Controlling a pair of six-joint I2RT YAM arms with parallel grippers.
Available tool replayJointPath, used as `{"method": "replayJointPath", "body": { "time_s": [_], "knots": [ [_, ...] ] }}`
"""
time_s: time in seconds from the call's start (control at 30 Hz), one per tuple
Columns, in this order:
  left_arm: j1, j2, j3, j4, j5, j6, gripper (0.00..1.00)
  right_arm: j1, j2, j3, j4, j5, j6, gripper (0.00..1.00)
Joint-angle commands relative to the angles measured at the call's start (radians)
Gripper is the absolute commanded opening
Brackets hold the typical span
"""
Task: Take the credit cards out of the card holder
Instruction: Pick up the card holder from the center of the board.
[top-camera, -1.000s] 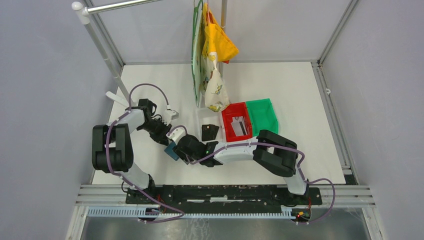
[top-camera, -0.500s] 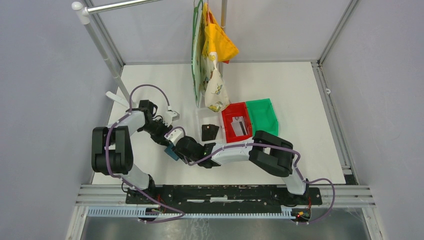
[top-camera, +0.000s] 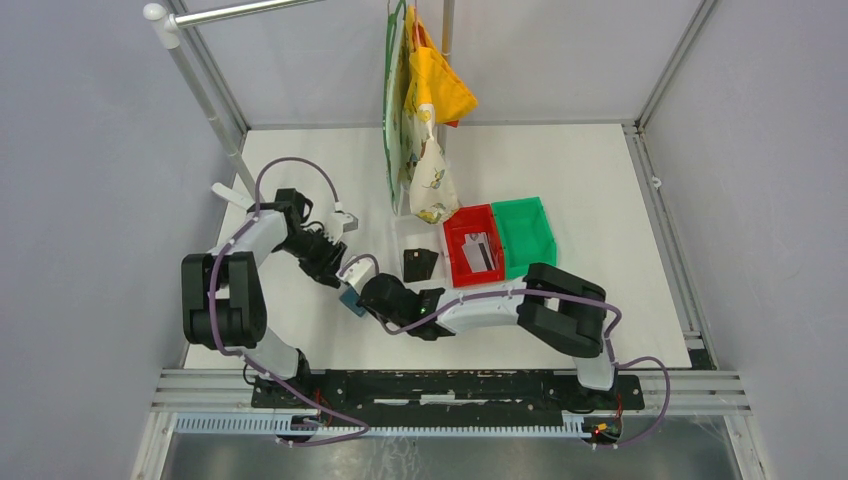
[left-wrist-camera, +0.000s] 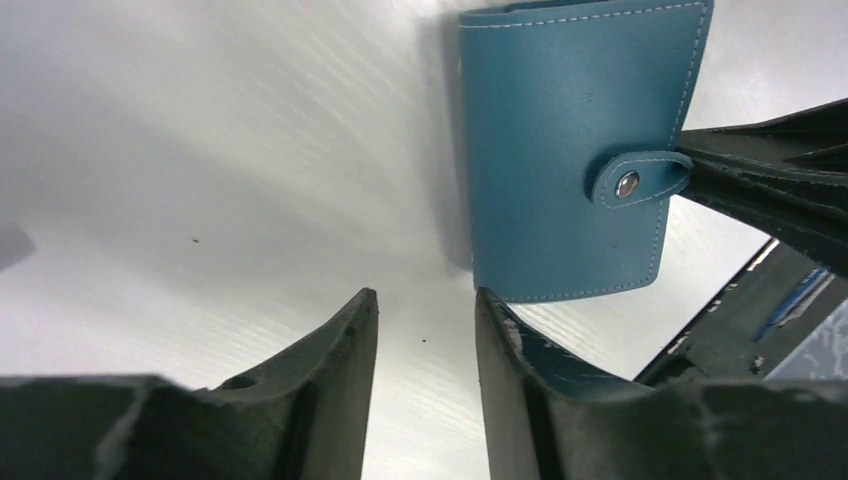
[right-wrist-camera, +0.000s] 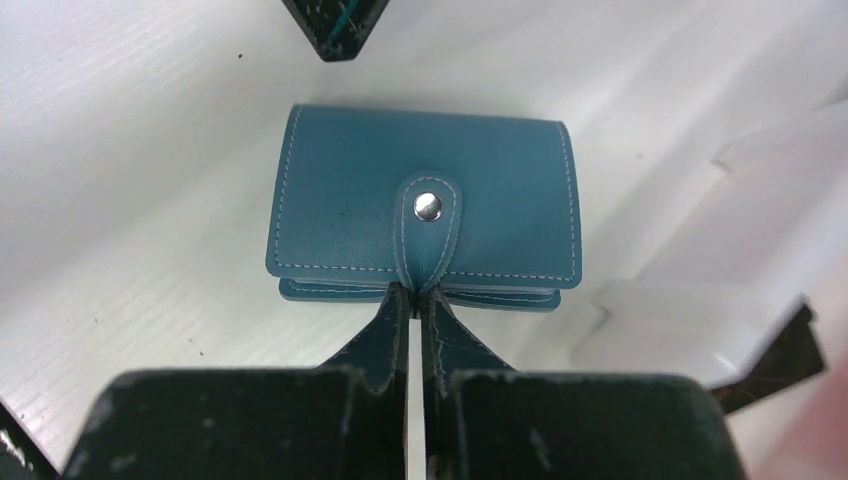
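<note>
Card holder (right-wrist-camera: 330, 200): teal-blue, snapped shut, lying flat on the white counter (top-camera: 560, 170) at lower left of centre in the top view, between the 2 end effectors.

Right arm (top-camera: 500, 305): rises from its base at lower right, folds at the elbow, and the forearm runs low across the counter toward the left of the frame. The wrist slopes downward and points at the card holder's strap edge.

Right end effector (right-wrist-camera: 413, 295): closed. Its 2 fingers are pressed together, with their tips on the snap strap (right-wrist-camera: 428, 235) where it wraps round the holder's lower edge. The strap is pinched between them.

Left arm (top-camera: 250, 240): upper link stands at the left edge of the counter. The forearm reaches up and right, then the wrist bends down toward the lower right, above the holder's far side.

Left end effector (left-wrist-camera: 420, 310): partly open, with a clear gap between its 2 fingers and only bare counter showing in that gap. It holds nothing. In the left wrist view its right-hand fingertip sits just beside the holder's lower corner. I cannot tell whether the two touch.
</note>
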Motion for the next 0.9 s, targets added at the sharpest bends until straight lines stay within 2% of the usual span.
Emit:
{"method": "replayJointPath", "body": {
  "time_s": [0.0, 0.2, 0.37, 0.5, 0.73, 0.87],
  "knots": [
    [0.017, -0.042, 0.123, -0.162, 0.106, 0.076, 0.5, -0.003, -0.157, -0.046, 0.126, 0.06, -0.064, 0.0],
    [0.019, -0.052, 0.219, -0.326, 0.215, 0.126, 0.63, -0.003, -0.259, -0.081, 0.141, 0.059, -0.158, 0.0],
    [0.02, -0.088, 0.288, -0.441, 0.39, 0.135, 0.88, -0.003, -0.343, -0.068, 0.132, 0.08, -0.238, 0.0],
    [0.019, -0.084, 0.378, -0.553, 0.53, 0.133, 0.99, -0.003, -0.413, -0.075, 0.142, 0.111, -0.283, 0.0],
    [0.019, -0.107, 0.486, -0.598, 0.708, 0.04, 1.0, -0.003, -0.563, -0.152, 0.203, 0.143, -0.303, 0.0],
    [0.018, -0.13, 0.517, -0.597, 0.788, -0.04, 0.96, -0.003, -0.646, -0.202, 0.262, 0.172, -0.301, 0.0]
  ]
}}
